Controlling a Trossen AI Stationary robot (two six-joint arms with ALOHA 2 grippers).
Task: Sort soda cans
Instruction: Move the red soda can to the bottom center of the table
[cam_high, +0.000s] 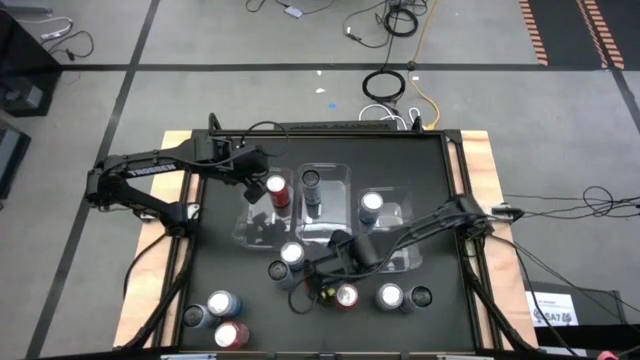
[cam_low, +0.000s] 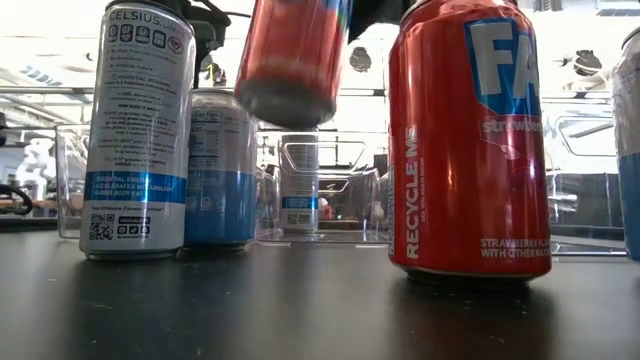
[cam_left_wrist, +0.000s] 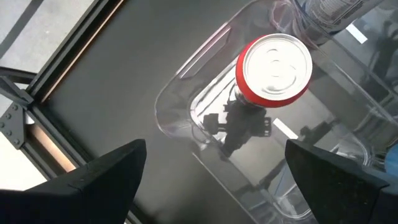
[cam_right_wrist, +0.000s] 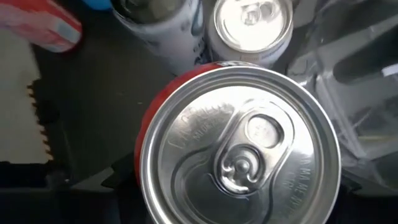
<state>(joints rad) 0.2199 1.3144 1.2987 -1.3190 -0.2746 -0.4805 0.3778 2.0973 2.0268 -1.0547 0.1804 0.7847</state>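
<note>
Over on the left, the left gripper (cam_high: 258, 172) hangs with its fingers spread wide and empty above a red can (cam_high: 278, 190) standing upright in the left clear bin (cam_high: 243, 228). Two more cans stand in the middle bin (cam_high: 337, 172) and the right bin (cam_high: 397, 213). Further right, the right gripper (cam_high: 340, 268) is clamped on another red can (cam_right_wrist: 239, 146), which in the low view hangs tilted clear of the table (cam_high: 440, 170) among loose cans
</note>
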